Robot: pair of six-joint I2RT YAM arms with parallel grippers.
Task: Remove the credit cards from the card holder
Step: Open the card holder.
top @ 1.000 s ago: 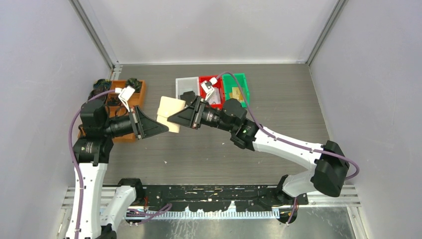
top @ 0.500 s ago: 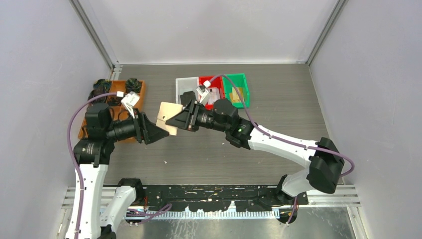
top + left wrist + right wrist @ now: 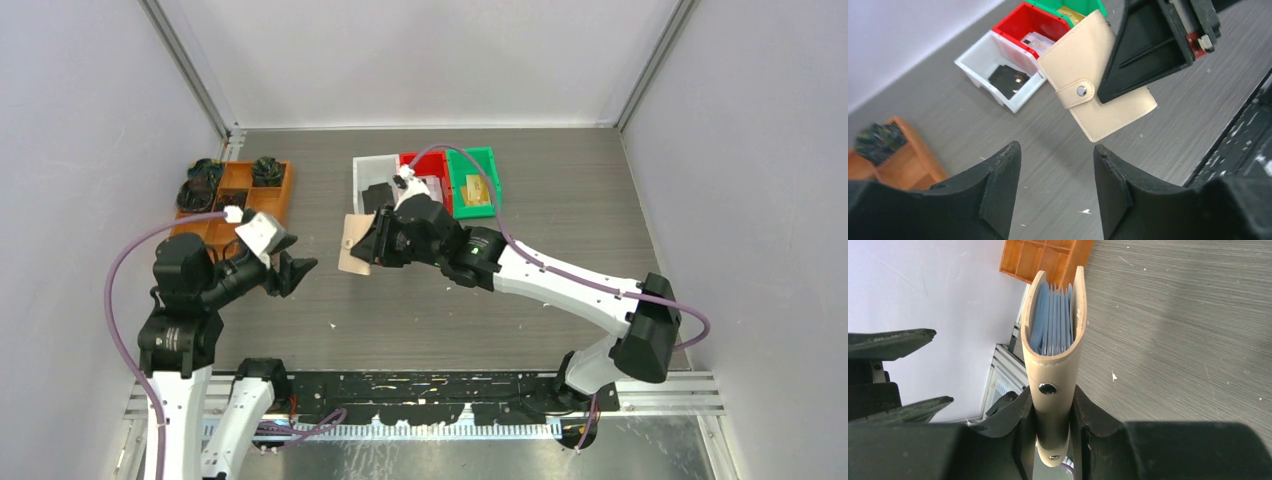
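desk (image 3: pixel 560 270): grey; the holder hangs above it, not on it.
tray (image 3: pixel 240 190): wooden, far left, well apart from the work.
bins (image 3: pixel 372 175): white, red and green in a row at the far middle, just behind the holder.
right end effector (image 3: pixel 1053 422): clamped on the holder's long side, one finger on each cover.
left end effector (image 3: pixel 1055 185): fingers apart with nothing between them; near the holder, facing it, not touching.
holder (image 3: pixel 1098 75): tan, tilted, in the air between the two end effectors.
cards (image 3: pixel 1050 325): pale blue leaves packed between the covers; cards or sleeves, i cannot tell which.
snap (image 3: pixel 1081 90): the tab lies across the front cover and looks fastened.
step, as i judge it: undo the tab. bring the left fingers to the tab's rounded end and peel it off the stud, away from the right finger just beside it. the right grip should hold firm so the holder does not twist.
left wrist best: the front cover, tab and stud.
right wrist only: the edge-on gap and the leaves inside.
top only: how the two arms stand to each other.
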